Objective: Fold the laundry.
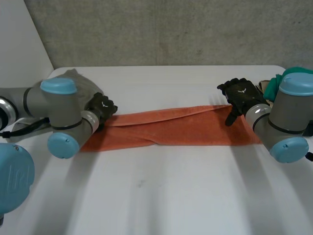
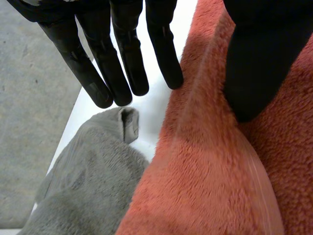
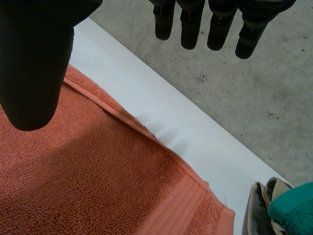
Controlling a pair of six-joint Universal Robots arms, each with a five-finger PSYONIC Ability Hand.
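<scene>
Head view: orange towel [image 1: 176, 127] folded in a long strip across the table [image 1: 161, 196], left hand [image 1: 101, 108] at one end, right hand [image 1: 240, 95] at the other. Left wrist view: fingers [image 2: 129, 54] straight, holding nothing, grey cloth [image 2: 93, 181] beside the towel. Right wrist view: fingers [image 3: 190, 29] straight too, teal cloth [image 3: 293, 210] near the corner.

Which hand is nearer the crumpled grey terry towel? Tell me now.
Left. The left hand is just beside the grey terry towel, at one end of the long orange terry towel; the right hand is at its other end.
</scene>
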